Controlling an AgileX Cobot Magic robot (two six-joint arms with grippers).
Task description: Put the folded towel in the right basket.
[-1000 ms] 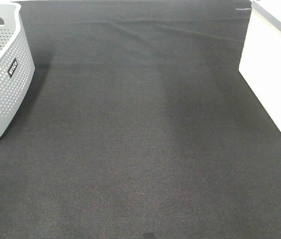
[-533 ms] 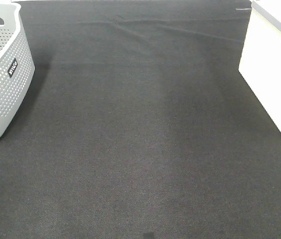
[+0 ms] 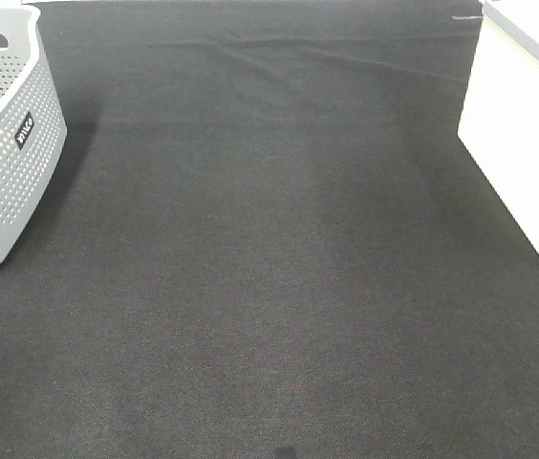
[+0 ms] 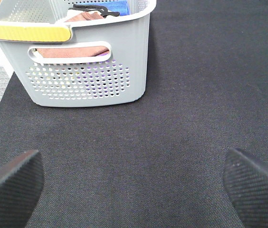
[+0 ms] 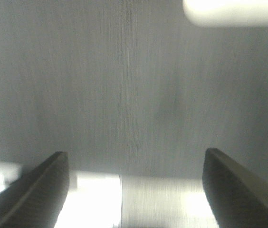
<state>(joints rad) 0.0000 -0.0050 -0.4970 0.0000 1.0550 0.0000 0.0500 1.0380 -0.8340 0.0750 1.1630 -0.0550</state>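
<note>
The desk covered with a dark woven cloth (image 3: pixel 269 268) fills most of the high view, with a few wrinkles near its far edge. On the right side stands the white smooth plastic basket (image 3: pixel 523 143), only partly in the frame, so its inside is not visible. On the left side stands the grey perforated plastic basket (image 3: pixel 7 163) with a small black label on its wall. In the left wrist view this grey basket (image 4: pixel 84 61) has a yellow band on its rim, and inside it lie a folded reddish-brown towel (image 4: pixel 72 51), seen through the handle opening, and a blue cloth (image 4: pixel 115 6) with a black object on it. I cannot tell which cloth is the folded towel of the task. The left hand (image 4: pixel 134 183) is spread wide above the bare cloth with nothing between its fingers. The right hand (image 5: pixel 134 183) is also spread apart and empty; its view is blurred
</note>
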